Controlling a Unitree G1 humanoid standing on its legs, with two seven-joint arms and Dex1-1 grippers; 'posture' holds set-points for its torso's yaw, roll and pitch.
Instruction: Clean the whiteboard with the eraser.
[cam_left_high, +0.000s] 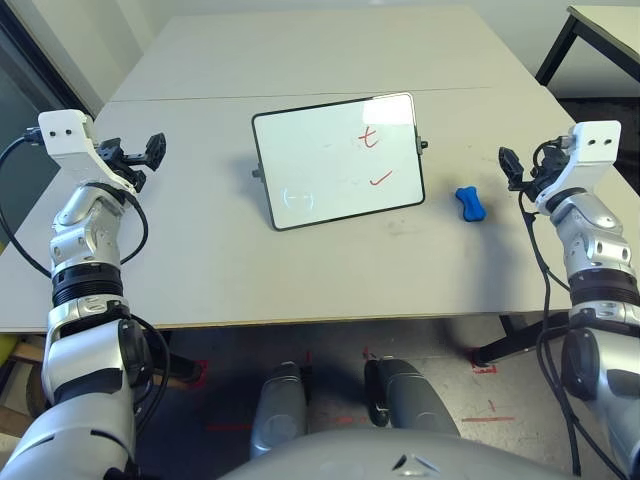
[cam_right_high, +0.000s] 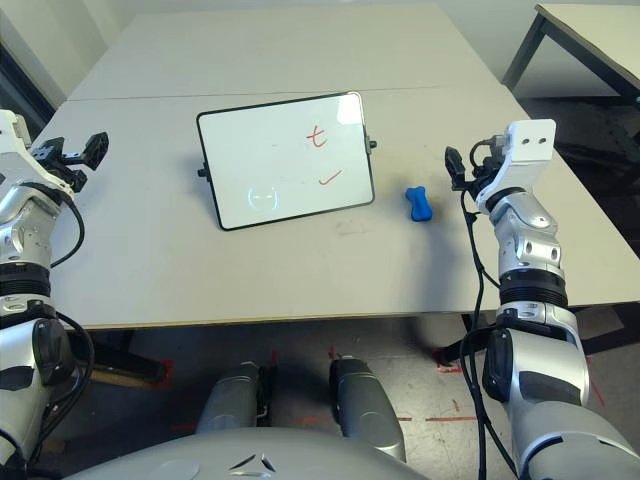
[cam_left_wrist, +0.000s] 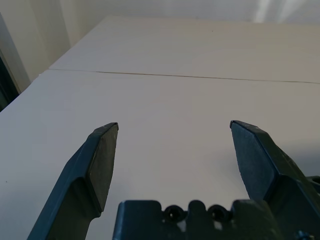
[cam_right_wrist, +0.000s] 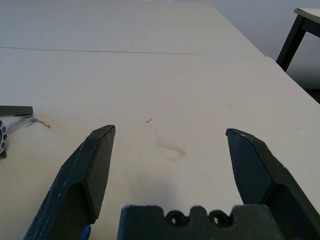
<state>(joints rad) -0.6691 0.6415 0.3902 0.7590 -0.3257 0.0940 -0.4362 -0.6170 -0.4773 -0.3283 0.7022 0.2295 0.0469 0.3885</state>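
The pale grey laminate desk (cam_left_high: 200, 270), seamed across its far half, carries a small black-framed whiteboard (cam_left_high: 340, 160) at centre, red marks uncleaned. The bright blue bone-shaped eraser (cam_left_high: 470, 203) lies just beside its right edge, apart, presumably within reach of the right gripper (cam_right_wrist: 170, 137). Both it and the left gripper (cam_left_wrist: 174, 131) hover at the desk's sides, jaws spread wide and empty.
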